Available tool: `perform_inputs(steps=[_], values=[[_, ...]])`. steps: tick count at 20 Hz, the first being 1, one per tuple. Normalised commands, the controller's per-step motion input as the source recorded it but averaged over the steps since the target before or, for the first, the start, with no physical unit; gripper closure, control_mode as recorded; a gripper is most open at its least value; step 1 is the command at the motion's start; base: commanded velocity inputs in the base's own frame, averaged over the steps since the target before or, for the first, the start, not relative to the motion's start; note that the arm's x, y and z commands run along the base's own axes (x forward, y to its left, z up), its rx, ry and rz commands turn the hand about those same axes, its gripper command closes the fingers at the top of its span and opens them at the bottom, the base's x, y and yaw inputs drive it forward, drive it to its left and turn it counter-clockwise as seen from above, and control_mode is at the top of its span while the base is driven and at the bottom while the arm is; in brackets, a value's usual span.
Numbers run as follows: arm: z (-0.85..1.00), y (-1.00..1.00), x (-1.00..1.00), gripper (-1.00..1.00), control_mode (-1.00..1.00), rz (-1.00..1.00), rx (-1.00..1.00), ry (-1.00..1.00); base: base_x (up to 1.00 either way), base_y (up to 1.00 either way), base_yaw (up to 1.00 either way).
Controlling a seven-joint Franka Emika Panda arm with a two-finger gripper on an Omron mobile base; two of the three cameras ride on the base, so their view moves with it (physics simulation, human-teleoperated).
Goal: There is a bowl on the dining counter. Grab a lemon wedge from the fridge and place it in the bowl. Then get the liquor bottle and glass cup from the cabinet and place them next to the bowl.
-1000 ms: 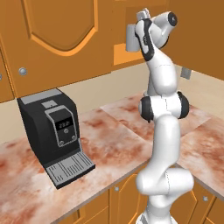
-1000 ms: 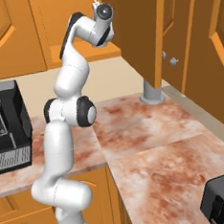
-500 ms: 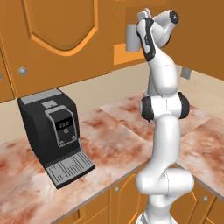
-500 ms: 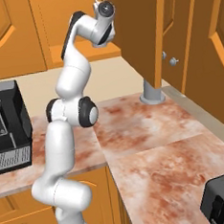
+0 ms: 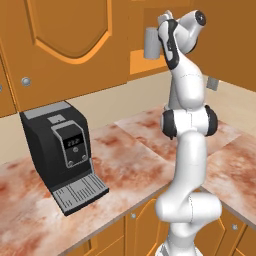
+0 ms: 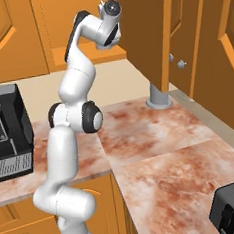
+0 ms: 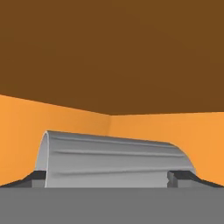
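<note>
Grey translucent glass cup (image 7: 116,159) stands in front of the open gripper (image 7: 109,178) fingertips, on the shelf inside the open cabinet (image 6: 151,30) above the countertop (image 6: 157,150), likely so it can be carried out to the dining counter.

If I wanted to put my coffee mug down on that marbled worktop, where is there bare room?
The worktop is bare between the coffee machine and the robot arm, and across the corner stretch towards the grey post. It is crowded up at the open cabinet, where the gripper reaches for the glass cup.
</note>
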Motion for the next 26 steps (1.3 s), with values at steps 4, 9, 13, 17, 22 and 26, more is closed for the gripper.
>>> perform_inputs(steps=[4,9,13,17,22,26], values=[[-0.16,0.01,-0.21,-1.0,-1.0,0.0,0.0,0.0,0.0,0.0,0.0],[-0.33,0.06,-0.47,-1.0,-1.0,0.0,0.0,0.0,0.0,0.0,0.0],[-0.44,0.16,-0.27,-1.0,-1.0,0.0,0.0,0.02,0.0,0.0,0.0],[-0.5,0.3,-0.03,1.0,-1.0,0.0,0.0,0.05,0.0,0.0,0.0],[-0.37,0.21,0.0,1.0,-1.0,0.0,0.0,0.03,0.0,0.0,0.0],[-0.16,0.03,0.0,1.0,-1.0,0.0,0.0,0.0,0.0,0.0,0.0]])
